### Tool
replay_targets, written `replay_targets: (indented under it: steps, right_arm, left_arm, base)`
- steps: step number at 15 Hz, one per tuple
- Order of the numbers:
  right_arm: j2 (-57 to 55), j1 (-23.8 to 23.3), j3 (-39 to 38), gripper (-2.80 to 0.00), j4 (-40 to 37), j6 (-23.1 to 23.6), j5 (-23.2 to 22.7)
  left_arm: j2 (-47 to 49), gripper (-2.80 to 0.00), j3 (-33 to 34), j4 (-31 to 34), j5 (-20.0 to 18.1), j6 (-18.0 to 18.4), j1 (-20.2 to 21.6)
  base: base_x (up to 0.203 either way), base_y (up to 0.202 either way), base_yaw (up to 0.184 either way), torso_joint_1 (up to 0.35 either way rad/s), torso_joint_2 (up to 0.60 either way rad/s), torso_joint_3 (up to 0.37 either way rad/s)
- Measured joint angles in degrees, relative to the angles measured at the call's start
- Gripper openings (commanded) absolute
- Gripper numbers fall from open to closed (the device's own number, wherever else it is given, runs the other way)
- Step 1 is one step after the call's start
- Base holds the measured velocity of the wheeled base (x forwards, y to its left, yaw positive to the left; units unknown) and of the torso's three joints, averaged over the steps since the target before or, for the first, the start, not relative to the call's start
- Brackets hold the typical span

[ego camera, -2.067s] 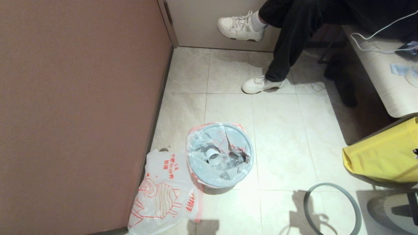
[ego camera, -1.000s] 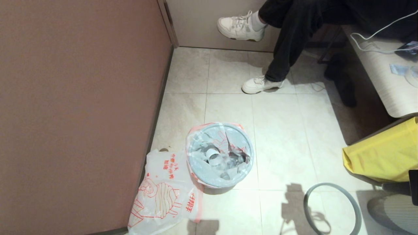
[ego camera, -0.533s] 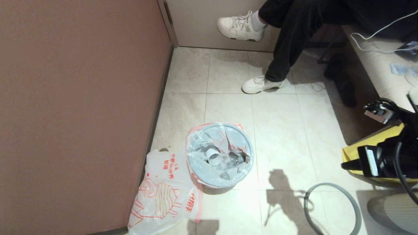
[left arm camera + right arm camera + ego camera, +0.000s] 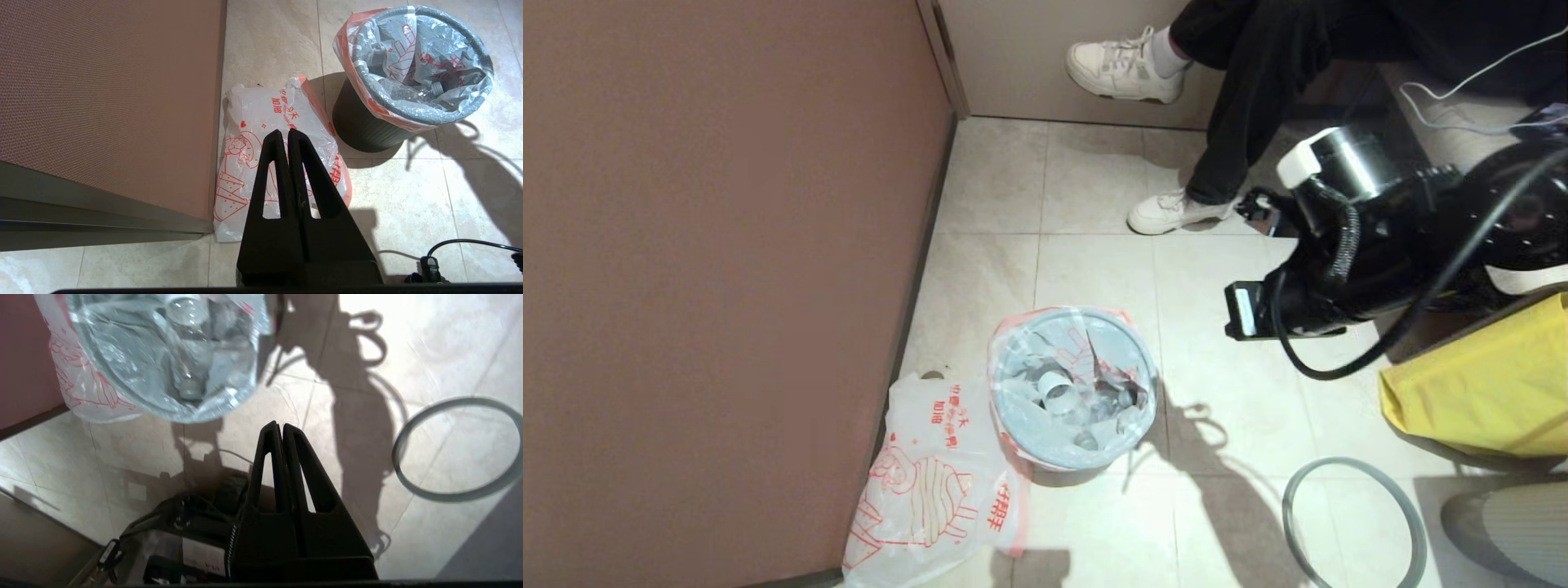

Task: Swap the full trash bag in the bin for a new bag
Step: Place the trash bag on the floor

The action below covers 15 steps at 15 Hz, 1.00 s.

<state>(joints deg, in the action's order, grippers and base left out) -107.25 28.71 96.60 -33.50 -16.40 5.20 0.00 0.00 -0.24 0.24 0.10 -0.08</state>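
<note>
The dark bin (image 4: 1068, 474) stands on the tiled floor, lined by the full trash bag (image 4: 1072, 390), whose pink-edged mouth is folded over the rim; clear bottles and a white roll show inside. The limp new bag (image 4: 927, 490) with red cartoon print lies flat on the floor to the bin's left. The grey ring rim (image 4: 1287, 510) lies on the floor to the right. My right arm (image 4: 1339, 261) hangs above the floor to the right of the bin, its gripper (image 4: 282, 426) shut and empty. My left gripper (image 4: 287, 132) is shut and empty above the new bag (image 4: 253, 118), short of the bin (image 4: 363, 130).
A brown wall panel (image 4: 711, 286) closes off the left side. A seated person's legs and white shoes (image 4: 1176, 212) are beyond the bin. A large yellow bag (image 4: 1486, 384) and a bench (image 4: 1462, 155) stand on the right.
My right arm has swung into the head view from the right edge, up and leftward toward the bin. Its shadow now reaches the bin. Bags, bin and ring have not moved.
</note>
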Motion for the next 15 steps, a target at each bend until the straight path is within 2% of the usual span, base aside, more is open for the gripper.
replay_targets:
  steps: [2,4,9,12,14,15]
  right_arm:
    - [-6.43,3.18,9.01,-2.8,-2.38,0.09,1.14]
    - [-11.7,6.39,13.93,-2.8,-1.46,0.77,1.62]
    - [-17.7,11.74,15.69,-2.8,10.17,1.11,1.25]
    - [-19.85,11.24,13.81,-2.8,10.5,0.16,1.57]
    - [-20.04,7.84,11.83,-2.8,10.72,-2.8,0.42]
    - [-19.85,5.22,11.18,-2.8,10.72,-4.99,-1.88]
  left_arm:
    - [0.0,-2.8,0.0,0.01,-0.02,-0.02,-0.02]
    - [0.0,-2.8,0.0,0.0,0.01,0.0,-0.02]
    - [0.0,-2.8,0.0,0.0,0.01,-0.02,-0.02]
    - [0.0,-2.8,0.0,0.0,-0.01,-0.02,0.01]
    - [0.0,-2.8,0.0,0.02,-0.02,-0.02,0.01]
    - [0.0,-2.8,0.0,0.0,0.01,-0.01,0.01]
  base:
    - [0.0,0.0,0.0,0.0,0.0,0.0]
    - [0.0,0.0,0.0,0.0,0.0,0.0]
    - [0.0,0.0,0.0,0.0,0.0,0.0]
    - [0.0,0.0,0.0,0.0,0.0,0.0]
    - [0.0,0.0,0.0,0.0,0.0,0.0]
    - [0.0,0.0,0.0,0.0,0.0,0.0]
